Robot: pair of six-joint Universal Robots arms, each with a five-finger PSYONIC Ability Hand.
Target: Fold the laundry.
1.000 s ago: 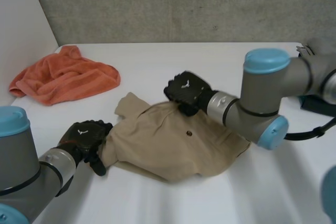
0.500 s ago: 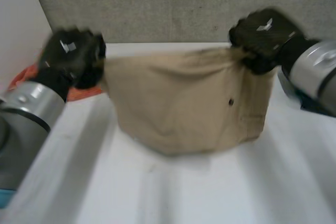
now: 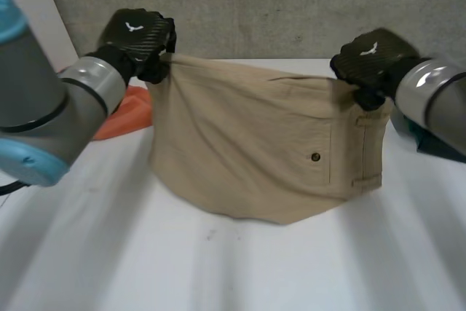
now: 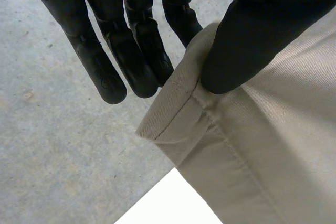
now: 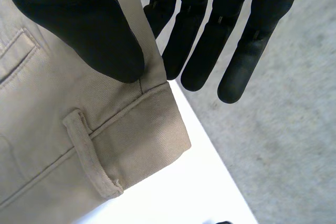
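Lab: concrete wall (image 3: 291,5), white table (image 3: 240,267).

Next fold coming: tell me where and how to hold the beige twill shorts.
Take the beige twill shorts by their two upper corners, from above, pinched thumb against fingers: the hemmed corner at the left hand, the belt-looped waistband corner at the right hand. Both edges are doubled and stitched; the cloth hangs spread between them.

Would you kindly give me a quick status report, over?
Left hand pinches one top corner of beige garment, right hand the other. It hangs spread between them. Orange towel behind.
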